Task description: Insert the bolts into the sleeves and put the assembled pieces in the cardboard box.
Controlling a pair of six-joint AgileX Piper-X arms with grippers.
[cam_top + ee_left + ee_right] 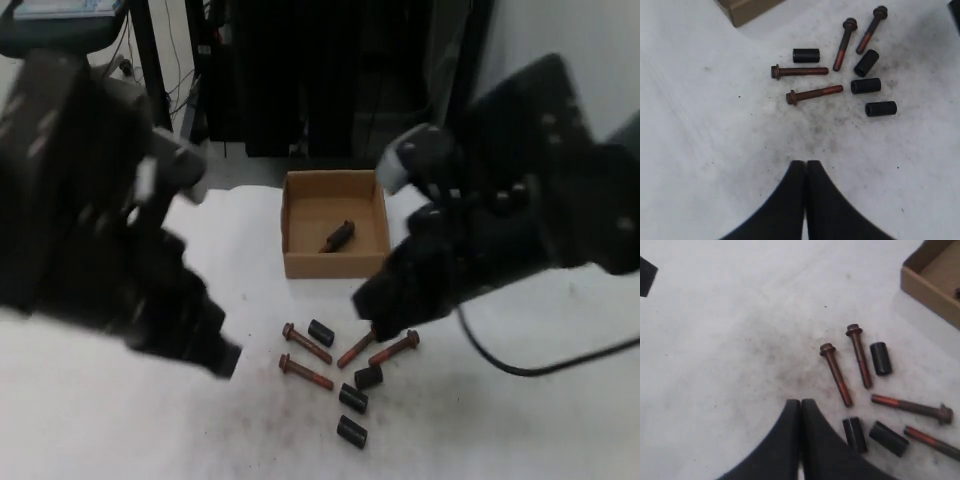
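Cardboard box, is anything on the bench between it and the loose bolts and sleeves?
Nothing visible: bare bench lies between the cardboard box and the bolts and sleeves. One dark piece lies inside the box.

Looked like robotics lab: white, grime-smudged bench [100, 420]; dark equipment racks [300, 70] and hanging cables [178, 90] stood behind, at far side.

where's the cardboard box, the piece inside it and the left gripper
brown cardboard box [335, 266], high view, front wall
dark assembled piece [339, 236] inside the box, high view, its middle
left gripper [806, 164], left wrist view, between its shut black fingertips
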